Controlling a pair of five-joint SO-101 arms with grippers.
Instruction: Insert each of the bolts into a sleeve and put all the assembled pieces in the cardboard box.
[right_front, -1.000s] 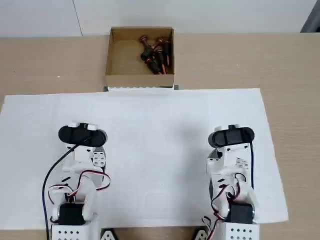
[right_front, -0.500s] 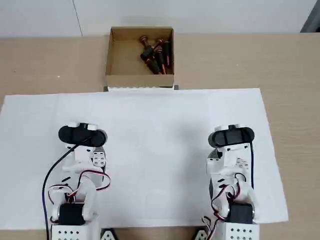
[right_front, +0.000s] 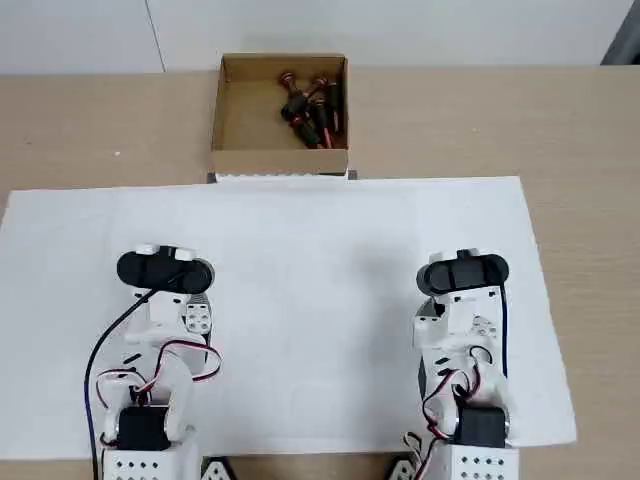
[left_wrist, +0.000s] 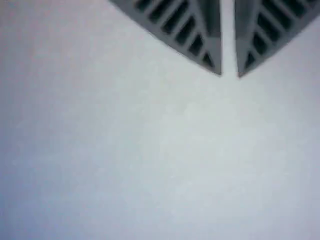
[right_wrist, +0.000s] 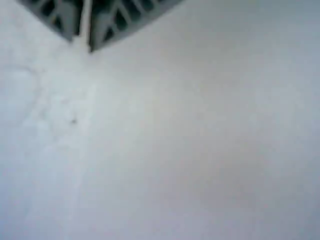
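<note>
Both arms parked on the sheet, finished pieces in the box.

From above, you see the cardboard box (right_front: 232, 110) on the table (right_front: 100, 120), just beyond the far edge of the white sheet (right_front: 310, 260). The assembled pieces (right_front: 312, 105) are piled in its right half. An arm (right_front: 160, 300) and a second arm (right_front: 462, 300) sit folded on the sheet, well apart from the box. In your left wrist view, the left gripper (left_wrist: 229, 70) hangs over the sheet, jaws closed to a thin slit and empty. In your right wrist view, the right gripper (right_wrist: 86, 42) is likewise pinched together over the sheet, empty.
</note>
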